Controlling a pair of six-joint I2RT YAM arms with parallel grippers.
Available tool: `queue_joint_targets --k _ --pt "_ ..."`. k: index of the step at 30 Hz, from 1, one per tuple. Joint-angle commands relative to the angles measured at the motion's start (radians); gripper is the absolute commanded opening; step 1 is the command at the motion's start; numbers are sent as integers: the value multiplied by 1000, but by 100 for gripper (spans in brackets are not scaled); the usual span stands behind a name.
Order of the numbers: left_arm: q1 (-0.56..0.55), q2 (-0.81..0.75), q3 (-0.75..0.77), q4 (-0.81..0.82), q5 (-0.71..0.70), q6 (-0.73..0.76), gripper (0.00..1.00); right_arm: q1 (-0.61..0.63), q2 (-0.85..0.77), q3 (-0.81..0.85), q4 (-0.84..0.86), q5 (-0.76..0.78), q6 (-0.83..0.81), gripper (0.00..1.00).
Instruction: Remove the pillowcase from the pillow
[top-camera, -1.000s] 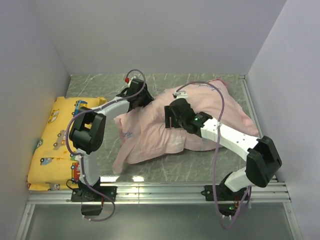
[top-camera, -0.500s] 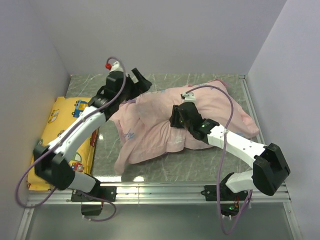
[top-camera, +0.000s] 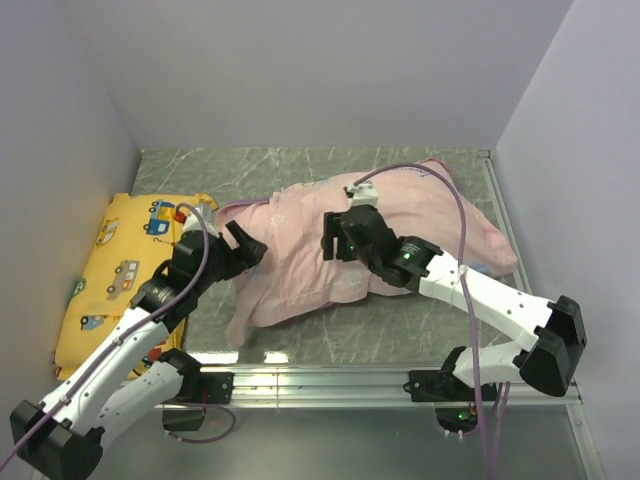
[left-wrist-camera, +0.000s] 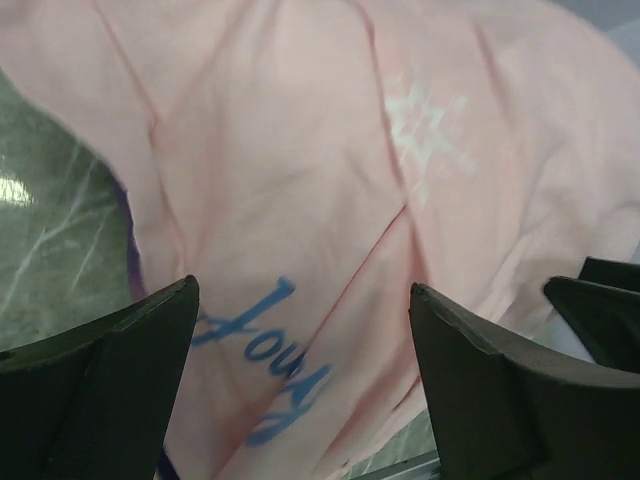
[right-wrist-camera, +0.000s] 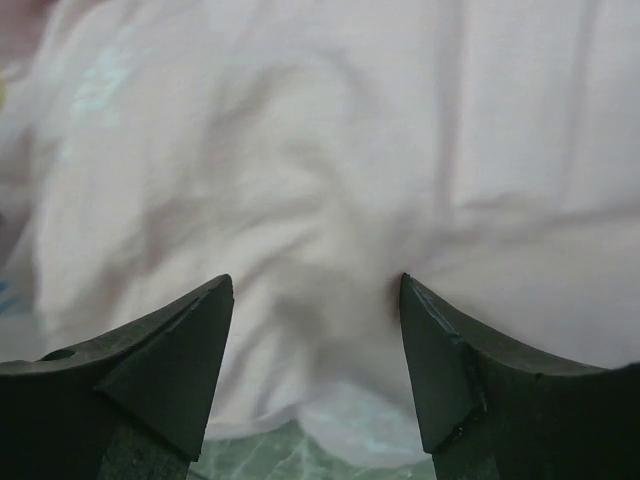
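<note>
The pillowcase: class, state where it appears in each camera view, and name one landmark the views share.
Top external: pillowcase at the centre of the table.
Left wrist: pillowcase fills most of the frame, blue lettering low.
Right wrist: pillowcase fills nearly the whole frame.
Shared landmark: the green marbled table.

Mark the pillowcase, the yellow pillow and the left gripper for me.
pillowcase (top-camera: 290, 275), top view, its left folds.
yellow pillow (top-camera: 100, 290), top view, its left half.
left gripper (left-wrist-camera: 300, 290), left wrist view, midway between its open fingertips.
</note>
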Motion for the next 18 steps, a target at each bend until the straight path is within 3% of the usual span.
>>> queue_joint_targets --k 1,7,10,11,13,14,16,17,18 --pt "-9 -81 -90 47 83 -14 92 101 43 114 -90 113 3 75" --pt "-10 -103 -191 119 122 -28 84 259 245 290 -184 210 20 76" --pt "-10 -94 -219 147 134 -37 73 313 324 362 -221 264 25 78" --pt "-10 -91 -222 150 134 -37 61 319 339 376 -225 267 25 78" --pt "-10 -81 -229 153 134 -36 49 327 374 401 -245 276 28 78" --pt "-10 -80 -231 151 134 -36 34 328 384 407 -254 294 35 78" --pt "-10 -80 -228 137 107 -36 23 327 391 401 -280 323 54 77" --pt "-10 -80 -222 128 94 -36 11 327 378 380 -287 357 60 75" --pt "-10 -80 -219 121 84 -33 8 322 365 366 -293 380 68 73"
